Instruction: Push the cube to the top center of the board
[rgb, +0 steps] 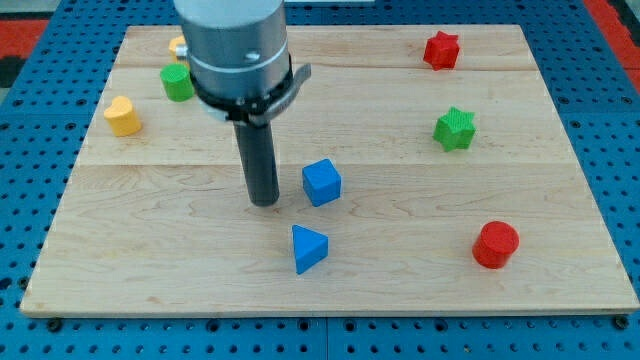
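The blue cube (322, 183) sits near the middle of the wooden board (400, 270). My tip (264, 202) rests on the board just to the view's left of the cube, with a small gap between them. The arm's grey body hangs above it and hides part of the board's top left. A blue triangular block (308, 248) lies below the cube and to the lower right of my tip.
A green cylinder (178, 82) and a yellow heart block (122, 115) lie at the upper left, with a yellow block (177, 45) partly hidden behind the arm. A red star block (441, 50) is at top right, a green star block (455, 128) at right, a red cylinder (495, 244) at lower right.
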